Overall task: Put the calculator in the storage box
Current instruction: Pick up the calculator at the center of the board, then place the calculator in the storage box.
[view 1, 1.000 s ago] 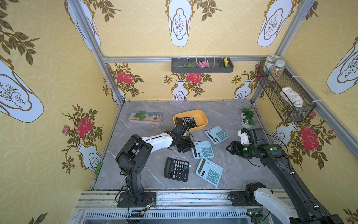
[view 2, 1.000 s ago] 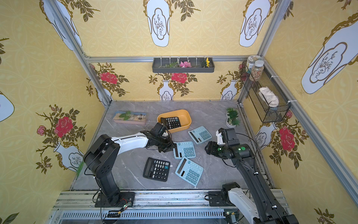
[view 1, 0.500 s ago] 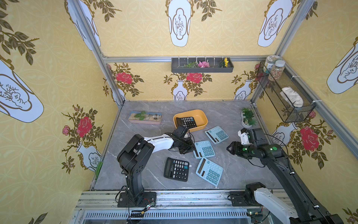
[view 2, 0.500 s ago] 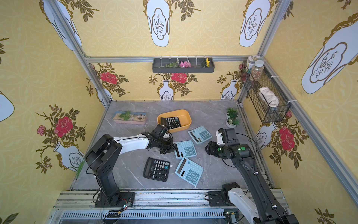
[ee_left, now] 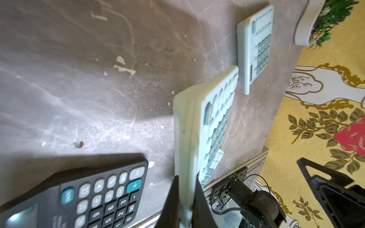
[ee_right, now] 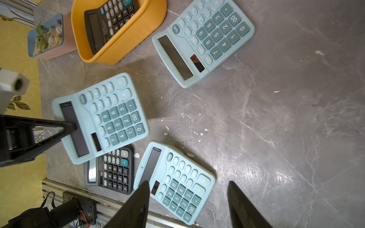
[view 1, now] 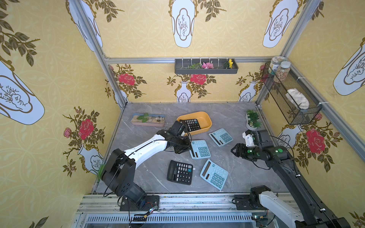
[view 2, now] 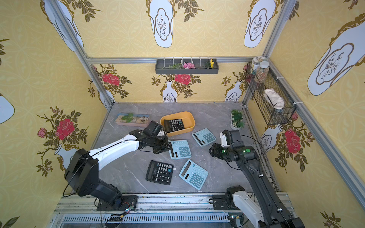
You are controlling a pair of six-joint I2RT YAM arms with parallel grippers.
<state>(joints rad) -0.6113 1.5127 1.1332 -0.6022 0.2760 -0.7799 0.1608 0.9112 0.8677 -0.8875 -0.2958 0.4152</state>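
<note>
While the grey table (view 1: 237, 173) is seen in both top views, the orange-yellow storage box (view 1: 205, 118) is found far of centre, with a black calculator (view 1: 190, 124) lying inside it. Just near of the box, a light-blue calculator (view 1: 199, 149) is pinched at its display edge by the left gripper (view 1: 187, 148). To its right, the right gripper (view 1: 233, 151) is held over the table, jaws parted around nothing.

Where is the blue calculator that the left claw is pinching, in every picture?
In a top view: the blue calculator sits mid-table, at the tip of the left claw.
In a top view: same spot.
Left wrist: edge-on, clamped in the claw.
Right wrist: keys showing, overlapping the landmark.
Landmark: the black calculator on the table, beside it in every view.
</note>
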